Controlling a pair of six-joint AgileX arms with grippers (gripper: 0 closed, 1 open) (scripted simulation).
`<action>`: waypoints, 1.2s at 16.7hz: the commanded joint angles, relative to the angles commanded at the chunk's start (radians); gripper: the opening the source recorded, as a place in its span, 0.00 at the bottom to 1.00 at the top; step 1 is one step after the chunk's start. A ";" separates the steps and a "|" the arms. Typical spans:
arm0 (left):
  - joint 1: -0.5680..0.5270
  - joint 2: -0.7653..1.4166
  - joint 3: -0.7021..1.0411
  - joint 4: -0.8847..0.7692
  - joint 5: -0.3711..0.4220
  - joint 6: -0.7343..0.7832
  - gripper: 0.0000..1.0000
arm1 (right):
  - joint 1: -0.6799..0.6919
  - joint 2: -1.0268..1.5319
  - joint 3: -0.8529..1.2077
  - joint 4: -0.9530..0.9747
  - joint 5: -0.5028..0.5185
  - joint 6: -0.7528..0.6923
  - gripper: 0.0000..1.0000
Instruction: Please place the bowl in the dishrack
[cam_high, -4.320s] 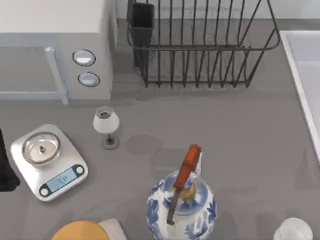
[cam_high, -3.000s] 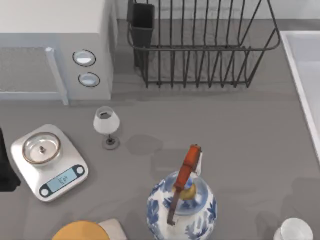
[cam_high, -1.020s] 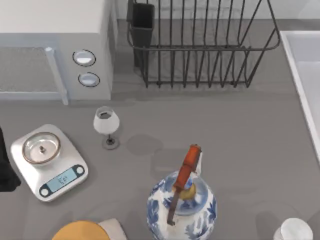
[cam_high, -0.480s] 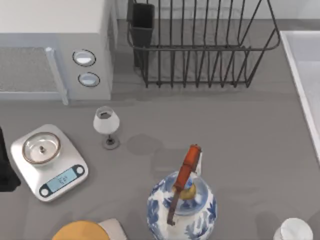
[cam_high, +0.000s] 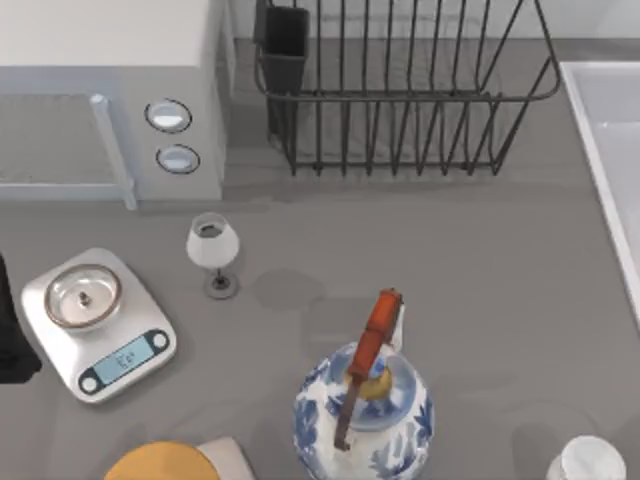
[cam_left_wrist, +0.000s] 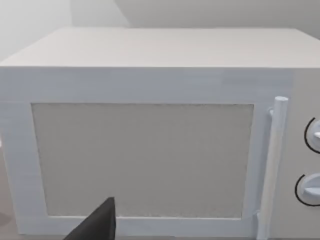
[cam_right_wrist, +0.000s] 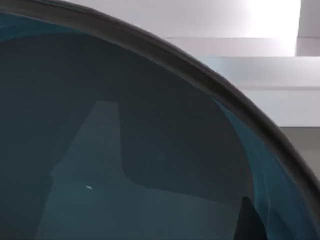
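Right hand: grip state can't tell, its wrist cam sits right at the bowl (cam_right_wrist: 125, 165). Rack (cam_high: 400, 95) at counter's far side. Risk: loose hold, bowl slips, or clips jug (cam_high: 362, 412) / rack rim en route.

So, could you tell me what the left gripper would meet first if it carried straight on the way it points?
Most likely the white microwave: its door faces the left wrist view squarely, with nothing visible between. How far off it stands is unclear.
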 joint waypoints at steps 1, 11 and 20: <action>0.000 0.000 0.000 0.000 0.000 0.000 1.00 | -0.001 -0.002 0.034 -0.034 -0.001 -0.002 0.00; 0.000 0.000 0.000 0.000 0.000 0.000 1.00 | -0.009 -0.073 0.587 -0.689 -0.001 -0.011 0.00; 0.000 0.000 0.000 0.000 0.000 0.000 1.00 | 0.007 -0.100 0.666 -0.757 0.009 -0.002 0.00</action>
